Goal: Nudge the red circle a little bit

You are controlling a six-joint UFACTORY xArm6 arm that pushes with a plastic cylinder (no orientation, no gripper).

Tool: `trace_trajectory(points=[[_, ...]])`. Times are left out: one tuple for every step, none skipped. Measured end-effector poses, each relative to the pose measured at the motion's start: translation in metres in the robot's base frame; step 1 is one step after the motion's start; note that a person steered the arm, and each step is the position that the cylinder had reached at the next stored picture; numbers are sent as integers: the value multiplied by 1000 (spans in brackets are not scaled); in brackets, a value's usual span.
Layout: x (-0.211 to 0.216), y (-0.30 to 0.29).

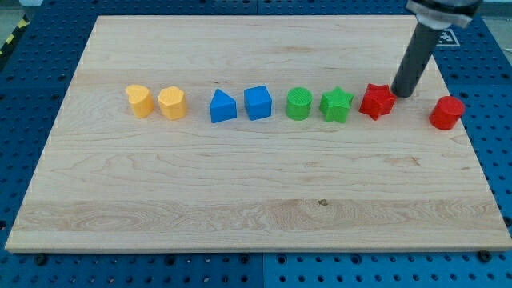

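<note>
The red circle [446, 113] is a short red cylinder standing near the board's right edge, at the right end of a row of blocks. My tip [402, 95] rests on the board just right of and slightly above the red star [377, 101], close to touching it. The tip is to the left of the red circle and a little above it, with a clear gap between them. The dark rod slants up to the view's top right.
The row runs left across the wooden board [240, 208]: green star [337, 104], green circle [299, 103], blue cube [258, 102], blue triangle [222, 106], and two yellow blocks [172, 103] [139, 101]. Blue pegboard surrounds the board.
</note>
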State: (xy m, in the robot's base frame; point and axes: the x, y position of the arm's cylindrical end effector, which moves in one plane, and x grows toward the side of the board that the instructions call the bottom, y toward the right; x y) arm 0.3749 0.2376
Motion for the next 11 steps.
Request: trace_trajectory(points=[[-3, 59], [5, 107], [11, 108], [50, 107], [100, 105], [104, 79], [95, 50], [85, 32], [85, 40], [86, 64], [86, 67]])
